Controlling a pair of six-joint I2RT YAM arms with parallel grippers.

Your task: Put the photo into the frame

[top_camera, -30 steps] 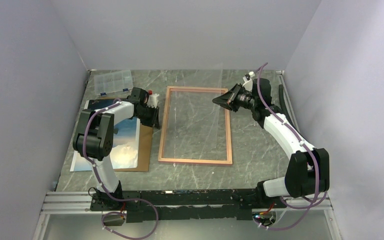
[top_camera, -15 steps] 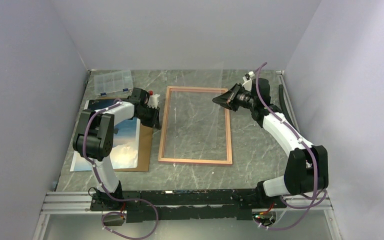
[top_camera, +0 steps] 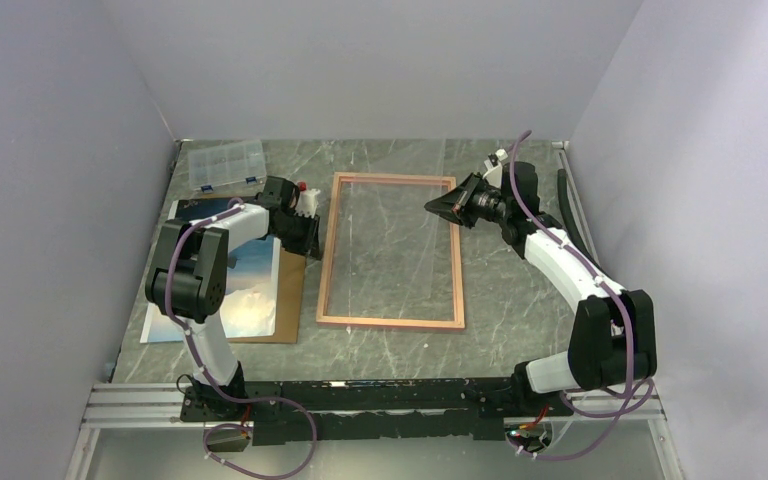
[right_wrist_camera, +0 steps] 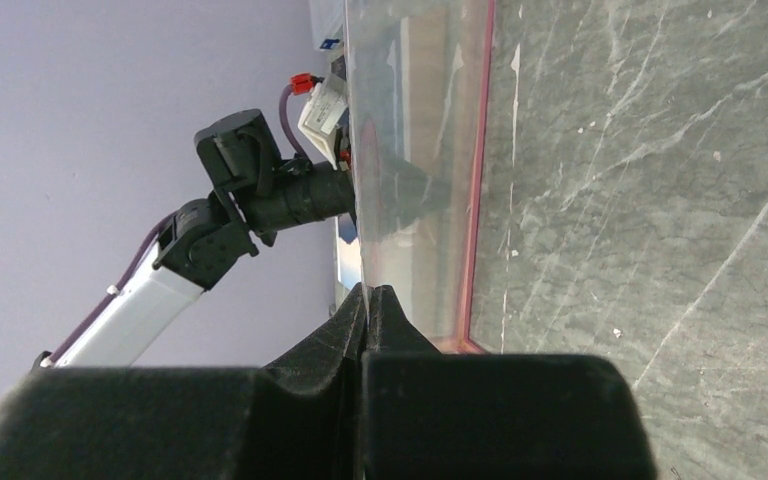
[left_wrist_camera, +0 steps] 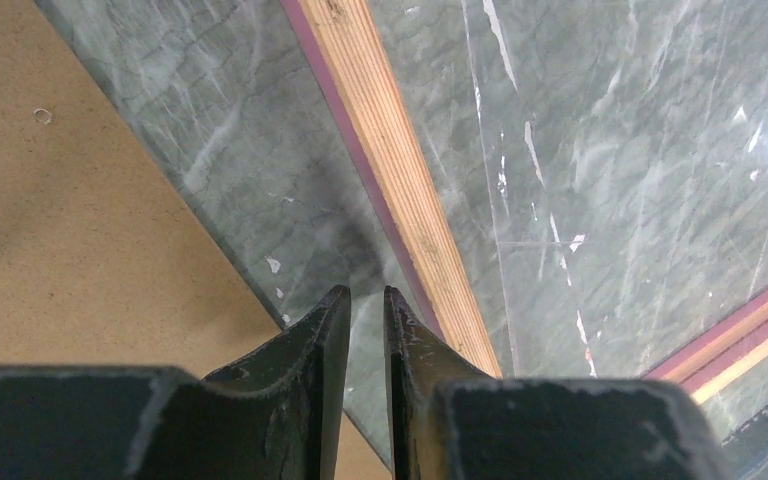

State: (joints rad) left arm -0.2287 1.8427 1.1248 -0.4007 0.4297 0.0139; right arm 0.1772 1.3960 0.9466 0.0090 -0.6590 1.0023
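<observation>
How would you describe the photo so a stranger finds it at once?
Start at the frame lying mid-table and look left. There a brown board lies flat, with the photo on top. It alone shows blue sky and clouds.

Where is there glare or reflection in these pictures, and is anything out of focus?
Left wrist view: white glare patch at the right edge; the left gripper, very near, looks soft. Right wrist view: the clear sheet carries hazy reflections. Top view: even light, the sheet hardly visible.
</observation>
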